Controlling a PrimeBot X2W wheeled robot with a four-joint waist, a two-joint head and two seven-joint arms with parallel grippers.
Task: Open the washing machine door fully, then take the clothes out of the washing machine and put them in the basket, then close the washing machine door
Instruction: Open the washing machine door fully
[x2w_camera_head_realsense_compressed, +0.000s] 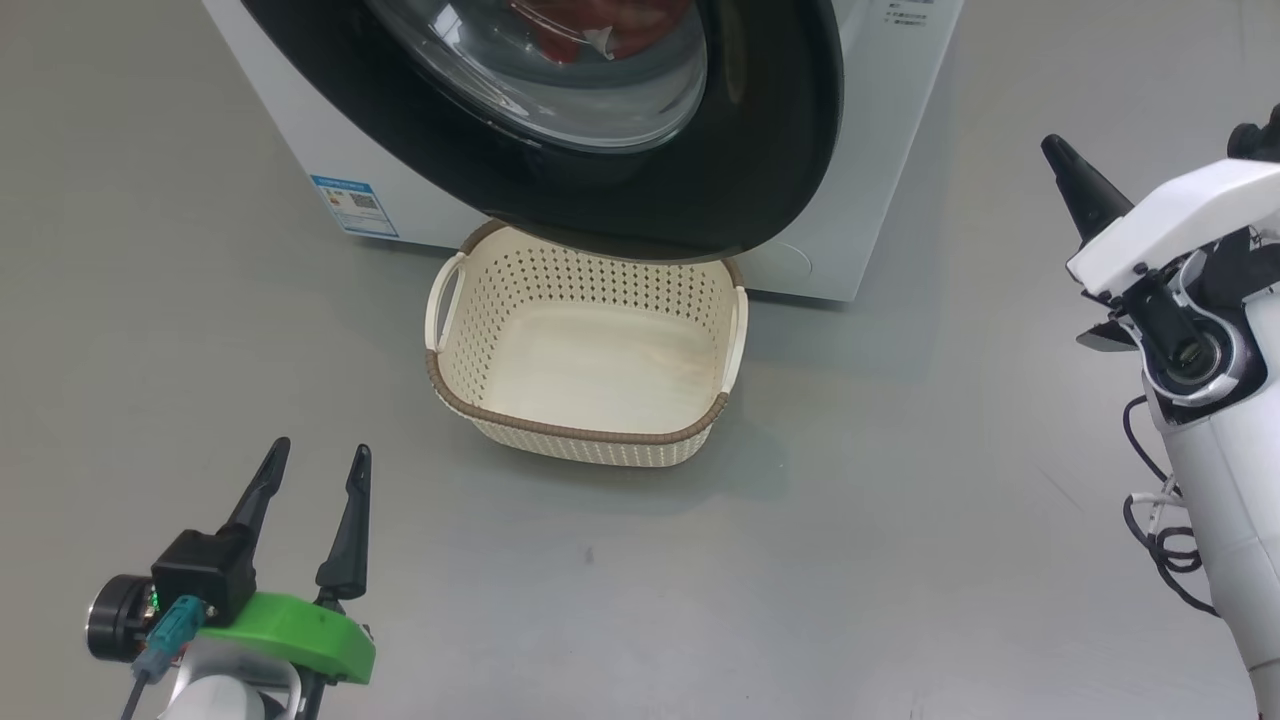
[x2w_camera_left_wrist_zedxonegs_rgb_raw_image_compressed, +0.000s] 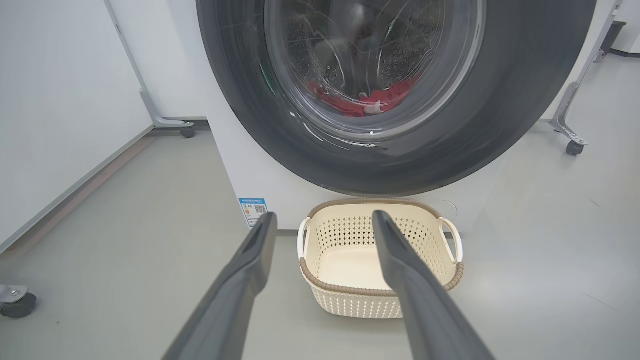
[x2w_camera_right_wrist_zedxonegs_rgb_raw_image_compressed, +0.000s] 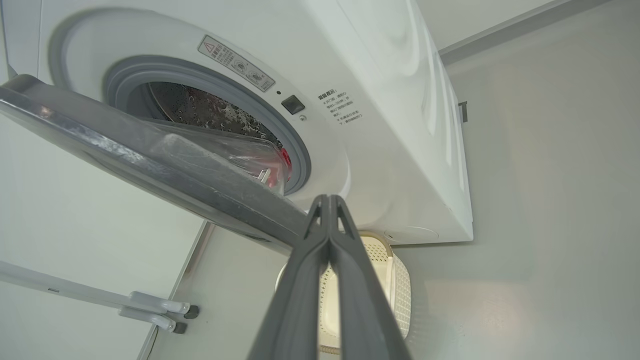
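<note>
Floor (x2w_camera_head_realsense_compressed: 900, 550): grey; the washing machine (x2w_camera_head_realsense_compressed: 880, 150) stands on it.
Washing machine door (x2w_camera_head_realsense_compressed: 760, 150): ajar, not fully open.
Clothes (x2w_camera_left_wrist_zedxonegs_rgb_raw_image_compressed: 365, 102): red, inside the drum.
Basket (x2w_camera_head_realsense_compressed: 580, 430): empty, below the door.
My left pincer (x2w_camera_head_realsense_compressed: 321, 448): spread, empty.
My right pincer (x2w_camera_right_wrist_zedxonegs_rgb_raw_image_compressed: 327, 200): closed, empty, apart from the door.
Remaining: I judge full opening, unloading, closing.

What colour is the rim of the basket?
Brown; the basket rim shows best in the head view.

A smooth grey floor (x2w_camera_head_realsense_compressed: 900, 560) spreads out, softly lit with faint reflections. White wall panels (x2w_camera_left_wrist_zedxonegs_rgb_raw_image_compressed: 50, 125) rise at its edges, with grey metal legs (x2w_camera_left_wrist_zedxonegs_rgb_raw_image_compressed: 564, 122) on small black casters (x2w_camera_left_wrist_zedxonegs_rgb_raw_image_compressed: 575, 148) beside them.
</note>
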